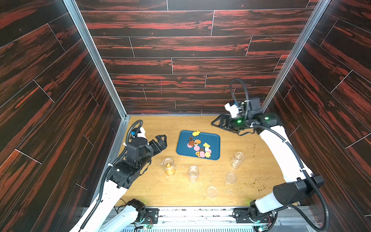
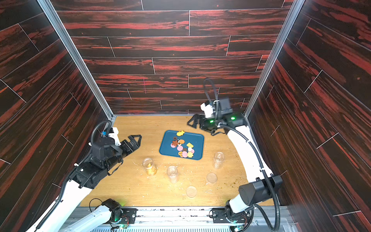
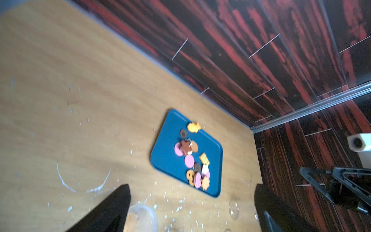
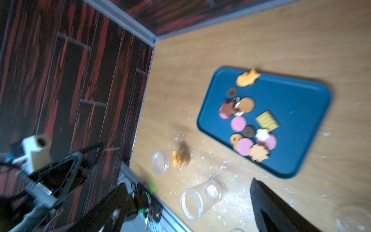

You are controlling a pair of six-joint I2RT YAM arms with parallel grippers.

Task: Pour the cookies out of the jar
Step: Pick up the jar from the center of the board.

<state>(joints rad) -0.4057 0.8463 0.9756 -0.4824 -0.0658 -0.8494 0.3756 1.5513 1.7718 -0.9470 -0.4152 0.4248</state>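
Top views show the crumb-strewn worktop [image 1: 152,188]. The left tool [image 1: 162,143] and right tool [image 1: 217,123] hang above it, jaws spread wide, holding nothing. A blue tray [image 1: 183,152] lies between them with the cookies [image 1: 198,147] heaped on it, one yellow piece at its far rim. Nearer the front stand the left jar [image 1: 169,166], holding something orange, possibly more biscuits, and the empty middle jar [image 1: 193,173] and right jar [image 1: 237,159].
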